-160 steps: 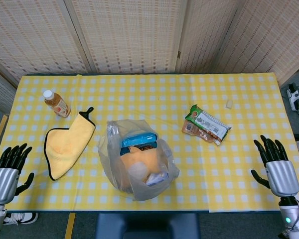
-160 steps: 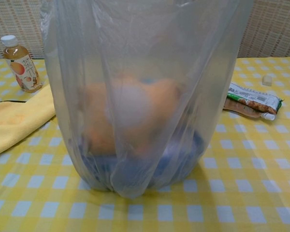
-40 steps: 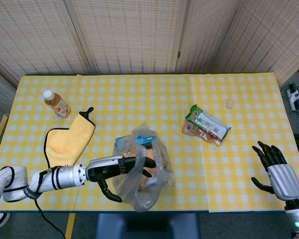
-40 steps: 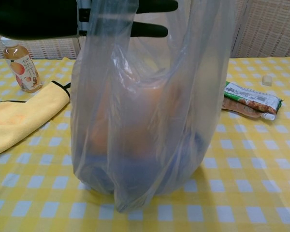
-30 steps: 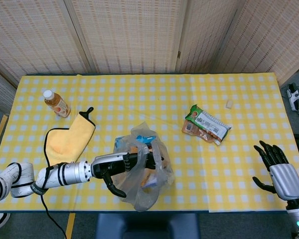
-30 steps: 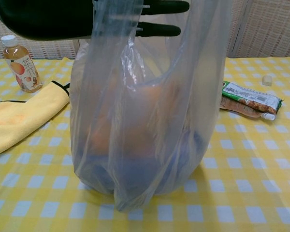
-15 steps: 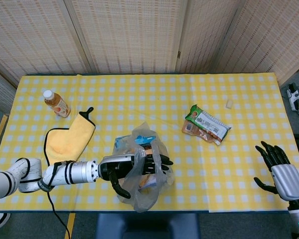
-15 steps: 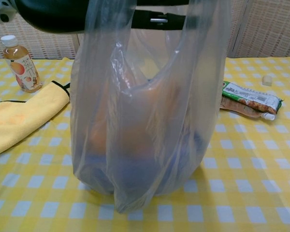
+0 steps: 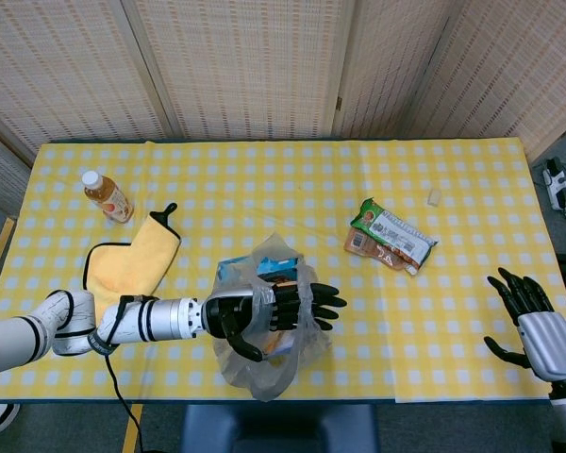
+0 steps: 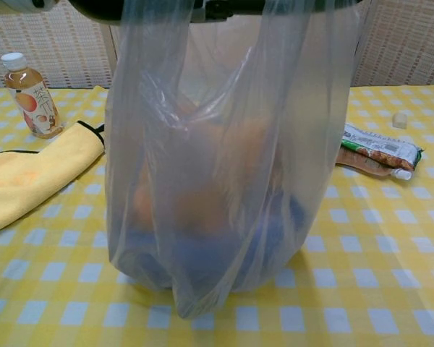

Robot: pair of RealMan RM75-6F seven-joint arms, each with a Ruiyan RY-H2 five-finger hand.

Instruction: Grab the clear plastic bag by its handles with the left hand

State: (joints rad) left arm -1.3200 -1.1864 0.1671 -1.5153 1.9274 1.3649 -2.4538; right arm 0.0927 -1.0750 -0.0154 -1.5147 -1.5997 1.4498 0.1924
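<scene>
The clear plastic bag (image 9: 264, 366) stands near the table's front edge, holding orange and blue items. It fills the middle of the chest view (image 10: 217, 181), and its bottom still rests on the cloth. My left hand (image 9: 274, 310) reaches in from the left, its fingers straight and spread, pushed through the bag's handles so their tips stick out on the right. In the chest view that hand (image 10: 130, 7) is a dark shape at the top edge, with the handles draped over it. My right hand (image 9: 540, 332) hovers open off the table's right front corner.
A tea bottle (image 9: 107, 196) (image 10: 30, 95) stands at the left, with a yellow cloth (image 9: 127, 272) (image 10: 29, 177) beside it. Snack packets (image 9: 391, 236) (image 10: 380, 150) lie right of the bag. A small white piece (image 9: 434, 196) sits further back.
My left hand has slid rightward from the table's left edge to the bag, its fingers threading through the handles and stretching them upward. The right hand has barely moved.
</scene>
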